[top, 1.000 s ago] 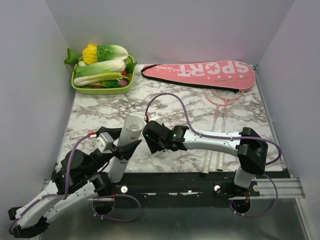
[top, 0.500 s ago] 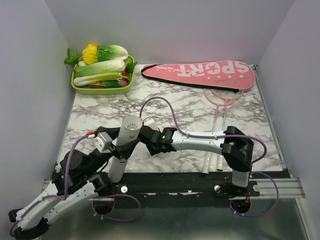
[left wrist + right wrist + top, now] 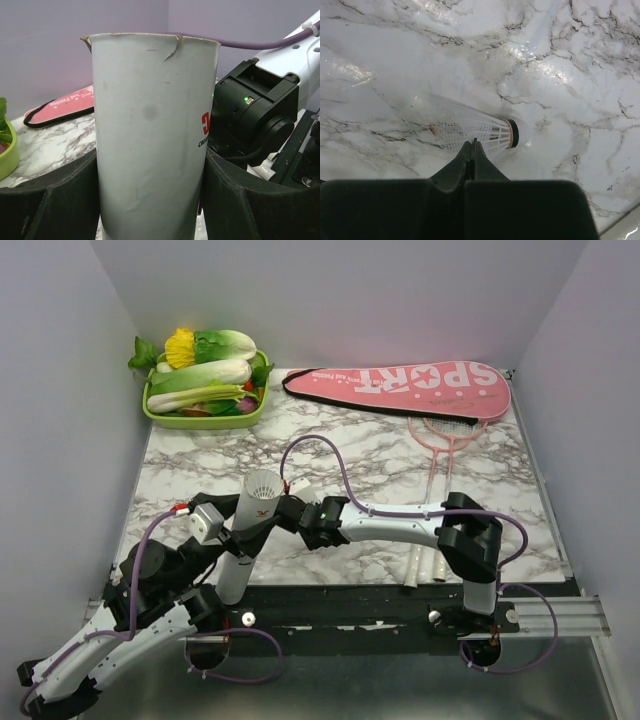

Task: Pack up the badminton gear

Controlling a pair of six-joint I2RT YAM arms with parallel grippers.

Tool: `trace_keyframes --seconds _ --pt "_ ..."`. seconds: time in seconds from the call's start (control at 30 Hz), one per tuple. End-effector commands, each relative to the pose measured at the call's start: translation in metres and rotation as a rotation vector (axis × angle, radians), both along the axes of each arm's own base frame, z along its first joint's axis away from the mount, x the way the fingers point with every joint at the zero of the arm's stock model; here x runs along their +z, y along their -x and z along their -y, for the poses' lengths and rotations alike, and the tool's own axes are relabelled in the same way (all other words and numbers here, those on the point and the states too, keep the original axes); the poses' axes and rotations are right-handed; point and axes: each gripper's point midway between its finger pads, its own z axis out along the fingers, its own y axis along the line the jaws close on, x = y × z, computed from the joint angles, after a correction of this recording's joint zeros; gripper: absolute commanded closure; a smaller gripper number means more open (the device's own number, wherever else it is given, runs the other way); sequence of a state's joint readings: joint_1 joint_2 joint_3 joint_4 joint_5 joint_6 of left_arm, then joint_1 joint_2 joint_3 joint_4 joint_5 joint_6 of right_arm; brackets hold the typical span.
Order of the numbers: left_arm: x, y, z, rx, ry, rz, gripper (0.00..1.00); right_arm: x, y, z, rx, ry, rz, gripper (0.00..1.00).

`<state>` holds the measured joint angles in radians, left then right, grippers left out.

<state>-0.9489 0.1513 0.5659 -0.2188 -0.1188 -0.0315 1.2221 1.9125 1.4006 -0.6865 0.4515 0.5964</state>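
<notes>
The white tube (image 3: pixel 250 525) stands upright at the table's near left, its open top up, with my left gripper (image 3: pixel 240 540) shut on its sides. In the left wrist view both black fingers (image 3: pixel 60 200) press against the tube (image 3: pixel 150 125). Just right of the tube, my right gripper (image 3: pixel 283 510) is low over the marble. Its jaws (image 3: pixel 472 143) are shut on the mesh skirt of a white shuttlecock (image 3: pixel 480 130) that lies on its side, its cork end to the right. The pink SPORT cover (image 3: pixel 400 385) lies at the back. Two thin rackets (image 3: pixel 445 440) lie in front of it.
A green tray (image 3: pixel 200 422) of leafy vegetables sits at the back left corner. The rackets' white handles (image 3: pixel 425 560) reach the table's near edge beside the right arm. Purple cables loop over both arms. Grey walls close in the left, back and right sides.
My right gripper has come down and shut its jaws at the shuttlecock. The left gripper and the tube have not moved.
</notes>
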Motion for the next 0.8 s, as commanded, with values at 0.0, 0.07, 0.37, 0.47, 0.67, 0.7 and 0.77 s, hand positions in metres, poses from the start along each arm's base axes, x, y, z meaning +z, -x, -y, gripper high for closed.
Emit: trace_keyframes --seconds 0.0,0.07,0.37,0.47,0.67,0.7,0.77 --pt "0.024 0.006 -0.004 -0.014 0.067 0.043 1.00 0.016 -0.004 0.010 -0.046 0.013 0.056 0.99" --pt "0.025 0.006 -0.005 -0.014 0.072 0.047 1.00 0.024 -0.006 0.015 -0.063 0.004 0.076 0.99" --pt "0.022 0.008 0.004 -0.051 0.056 0.047 1.00 0.095 -0.013 0.053 -0.118 -0.051 0.212 0.99" --pt "0.020 0.009 0.009 -0.069 0.047 0.046 1.00 0.116 -0.015 0.072 -0.146 -0.051 0.257 0.99" --pt "-0.001 0.016 0.043 -0.217 -0.053 -0.001 1.00 0.162 -0.015 0.094 -0.160 -0.158 0.312 0.99" --pt "-0.005 0.018 0.047 -0.239 -0.069 -0.013 1.00 0.175 -0.015 0.100 -0.152 -0.189 0.324 0.99" --pt "-0.013 0.021 0.059 -0.295 -0.104 -0.038 1.00 0.188 -0.018 0.103 -0.143 -0.247 0.320 0.99"
